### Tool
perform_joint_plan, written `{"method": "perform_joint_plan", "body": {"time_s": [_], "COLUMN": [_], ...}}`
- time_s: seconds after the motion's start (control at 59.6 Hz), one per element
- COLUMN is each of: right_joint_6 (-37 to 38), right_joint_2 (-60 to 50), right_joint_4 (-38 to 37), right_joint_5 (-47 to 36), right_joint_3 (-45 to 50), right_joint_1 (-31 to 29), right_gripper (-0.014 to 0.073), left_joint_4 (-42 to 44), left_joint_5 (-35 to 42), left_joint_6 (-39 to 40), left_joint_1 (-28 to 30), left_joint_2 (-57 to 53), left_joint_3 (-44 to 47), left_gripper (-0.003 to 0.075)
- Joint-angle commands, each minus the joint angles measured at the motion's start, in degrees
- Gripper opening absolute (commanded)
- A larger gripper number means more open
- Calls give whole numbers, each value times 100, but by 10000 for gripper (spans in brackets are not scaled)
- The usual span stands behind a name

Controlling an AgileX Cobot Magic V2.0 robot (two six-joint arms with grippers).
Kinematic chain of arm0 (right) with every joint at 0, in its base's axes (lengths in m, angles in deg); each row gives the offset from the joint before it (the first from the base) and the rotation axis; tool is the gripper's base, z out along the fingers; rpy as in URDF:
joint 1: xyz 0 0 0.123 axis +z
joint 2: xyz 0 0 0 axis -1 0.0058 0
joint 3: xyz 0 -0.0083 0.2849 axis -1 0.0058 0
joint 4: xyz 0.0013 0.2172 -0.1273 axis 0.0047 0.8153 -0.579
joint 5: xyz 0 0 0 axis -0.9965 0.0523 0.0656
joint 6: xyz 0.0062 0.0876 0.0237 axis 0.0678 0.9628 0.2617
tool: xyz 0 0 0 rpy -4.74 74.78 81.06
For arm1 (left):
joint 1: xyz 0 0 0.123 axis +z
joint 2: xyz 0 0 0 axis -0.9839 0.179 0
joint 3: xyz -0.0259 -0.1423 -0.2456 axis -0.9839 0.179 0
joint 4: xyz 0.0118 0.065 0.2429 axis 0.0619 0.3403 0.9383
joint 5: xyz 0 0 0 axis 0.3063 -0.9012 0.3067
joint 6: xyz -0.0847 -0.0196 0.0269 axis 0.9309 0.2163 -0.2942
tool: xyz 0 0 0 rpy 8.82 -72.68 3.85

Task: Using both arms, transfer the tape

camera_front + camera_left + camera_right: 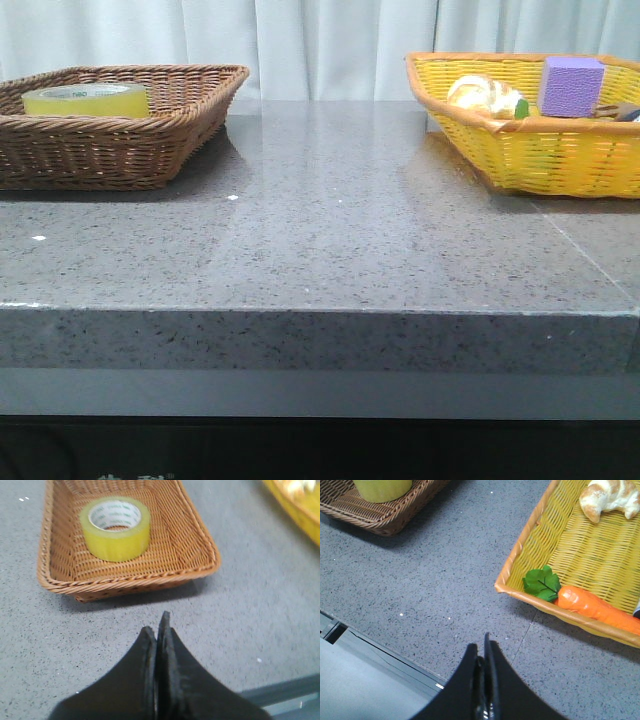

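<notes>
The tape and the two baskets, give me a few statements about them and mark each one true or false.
1. The tape lies flat in the brown wicker basket. True.
2. The left gripper is clamped on the tape. False: it is shut on nothing, above bare table, apart from the basket.
3. The yellow basket holds a carrot and a croissant. True.
4. The purple cube sits beside the tape. False: it is in the yellow basket, on the robot's right.
5. The right gripper is open. False: it is shut.

Grey speckled table [330, 230] (polished) with brown basket [110, 150], yellow basket [540, 150]
</notes>
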Motion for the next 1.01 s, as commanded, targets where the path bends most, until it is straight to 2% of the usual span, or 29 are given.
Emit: {"method": "perform_joint_plan", "body": {"time_s": [0.0,0.168,0.302,0.47,0.705,0.99], "right_joint_6": [7,7,7,7,7,7], "right_joint_2": [-13,-13,-13,-13,-13,-7], "right_joint_4": [53,53,53,53,53,53], "right_joint_5": [-426,-421,-421,-421,-436,-424], "right_joint_3": [-143,-143,-143,-143,-143,-143], "right_joint_1": [-31,-31,-31,-31,-31,-31], "right_gripper": [-69,-69,-69,-69,-69,-69], "left_joint_4": [-471,-1077,-1195,-1222,-1222,-879], "left_joint_5": [1120,2134,2983,3563,4257,4184], "left_joint_6": [45,45,45,23,24,22], "left_joint_1": [336,850,1146,1379,1440,1440], "left_joint_2": [-441,-1404,-2130,-2992,-3247,-3233], "left_joint_3": [494,1892,2959,3845,4594,4579], "left_gripper": [-20,-20,-20,-20,-20,-20]}}
